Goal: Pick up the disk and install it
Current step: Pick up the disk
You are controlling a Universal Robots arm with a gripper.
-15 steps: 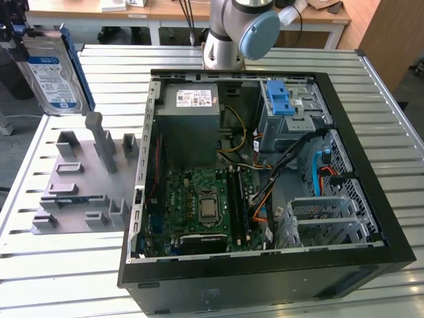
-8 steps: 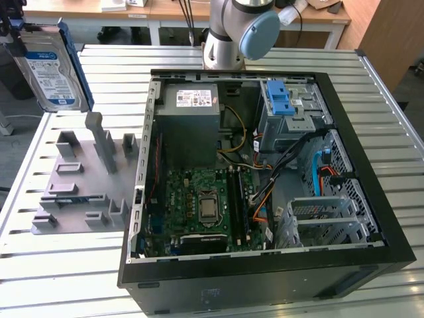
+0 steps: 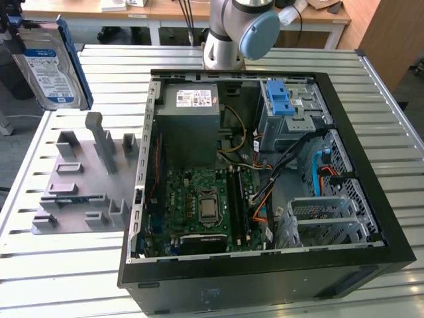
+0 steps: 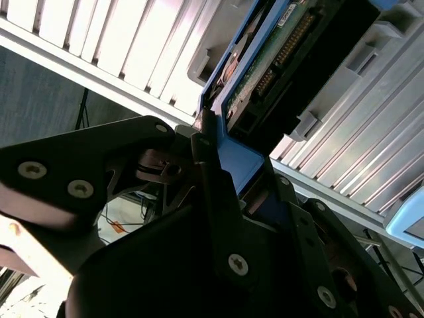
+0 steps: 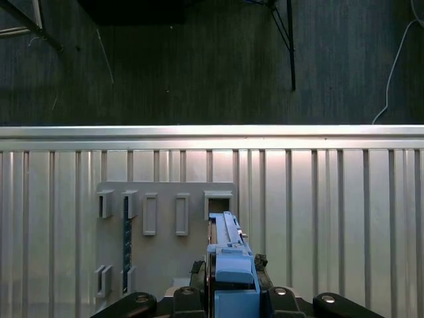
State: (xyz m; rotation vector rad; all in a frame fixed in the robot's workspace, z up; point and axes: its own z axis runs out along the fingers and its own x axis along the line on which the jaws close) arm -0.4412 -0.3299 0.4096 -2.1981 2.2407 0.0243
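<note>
light: bright, even | glare: ribbed silver metal table (image 4: 132,46) washed white in second wrist view | dim: dark grey floor (image 5: 199,66)

The exterior view looks steeply down on the open computer case (image 3: 265,291) and slatted counter (image 3: 73,285). Both wrist views ride close behind the claw (image 5: 228,297), sharing the held disk (image 5: 228,235) and the counter's slats below.

The arm (image 3: 225,48) is a silver-grey metal tube, its rounded joint closed by a pale blue cap (image 3: 260,34). The pincer (image 4: 222,152) is matte black, built of flat, angular link plates (image 4: 79,165) fastened with bright silver screws (image 4: 238,264) with recessed heads.
</note>
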